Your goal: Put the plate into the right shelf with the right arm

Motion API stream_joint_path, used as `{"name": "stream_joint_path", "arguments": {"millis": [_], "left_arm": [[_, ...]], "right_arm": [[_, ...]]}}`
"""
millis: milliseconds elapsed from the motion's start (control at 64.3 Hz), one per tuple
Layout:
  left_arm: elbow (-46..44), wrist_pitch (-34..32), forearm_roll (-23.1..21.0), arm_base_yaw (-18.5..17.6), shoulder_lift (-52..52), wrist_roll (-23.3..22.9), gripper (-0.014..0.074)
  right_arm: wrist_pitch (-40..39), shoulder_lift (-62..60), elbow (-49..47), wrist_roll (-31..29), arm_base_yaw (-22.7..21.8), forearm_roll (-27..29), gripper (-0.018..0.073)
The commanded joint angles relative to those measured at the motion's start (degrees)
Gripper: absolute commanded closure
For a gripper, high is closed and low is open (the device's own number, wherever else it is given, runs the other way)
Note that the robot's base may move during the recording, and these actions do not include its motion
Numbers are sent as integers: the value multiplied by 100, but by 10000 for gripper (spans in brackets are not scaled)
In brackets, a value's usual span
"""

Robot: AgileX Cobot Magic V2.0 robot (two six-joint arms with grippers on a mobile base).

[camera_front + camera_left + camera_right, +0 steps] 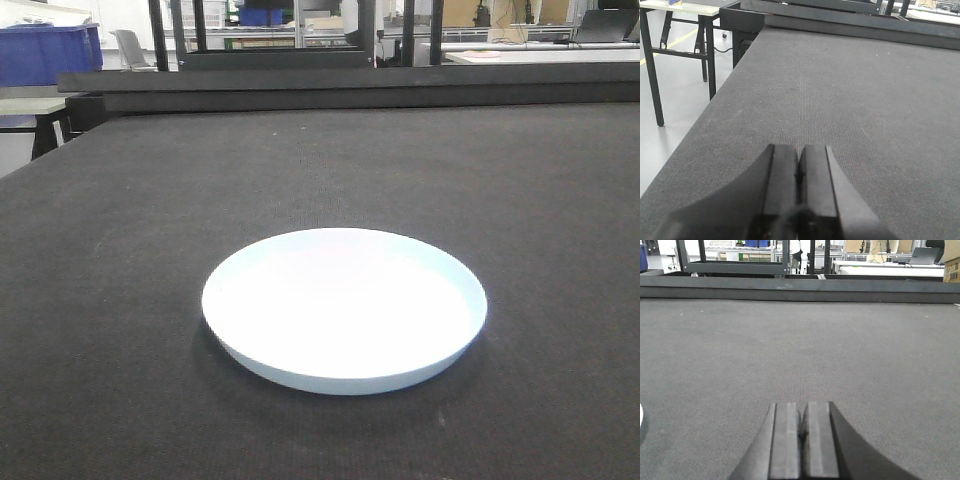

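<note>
plate (344, 308): flat on the table (540, 220), untouched, awaiting pickup
right gripper (803, 440): jaws clenched, empty, raised off to the side of it
left gripper (798, 190): clenched, empty, idle

Open flat mat (540, 200) on every side of the plate (345, 310) — room to come in from L, R, front or above; sole barrier is the raised dark rail (350, 85) along the far edge, w/ upright frame posts (158, 35) behind it.

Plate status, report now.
Left gripper shut, empty. Right gripper shut, empty. Plate flat on table, not gripped. Nothing seen in the way.
</note>
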Motion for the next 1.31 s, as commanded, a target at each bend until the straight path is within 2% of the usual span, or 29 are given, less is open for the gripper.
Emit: {"name": "stream_joint_path", "arguments": {"millis": [0,233,482,529,591,637,715,840,948,1104,1197,1291], "left_arm": [[54,-504,1,-10,-36,-34,643],[54,-504,1,-10,-36,-34,643],[54,-504,1,-10,-36,-34,643],[54,-504,1,-10,-36,-34,643],[54,-504,1,-10,-36,-34,643],[54,-504,1,-10,-36,-34,643],[54,-504,1,-10,-36,-34,643],[54,-504,1,-10,-36,-34,643],[54,-504,1,-10,-36,-34,643],[54,-504,1,-10,-36,-34,643],[54,-504,1,-10,-36,-34,643],[54,-504,1,-10,-36,-34,643]], "right_arm": [[-578,-88,-54,-33,7,-13,492],[-754,-88,-54,-33,7,-25,492],[-1588,-88,-54,-25,7,-12,492],[-1683,-88,-54,116,7,32,492],[-1827,-88,-76,839,7,321,492],[-1722,-88,-164,1268,7,321,492],[-1098,-82,-645,1793,14,180,492],[475,260,-1981,1778,124,-12,492],[1787,1255,-3408,1499,396,19,490],[3690,3007,-5352,668,885,847,490],[4725,4064,-6090,375,1145,1301,489],[5051,4759,-6337,369,1348,1482,489]]}}
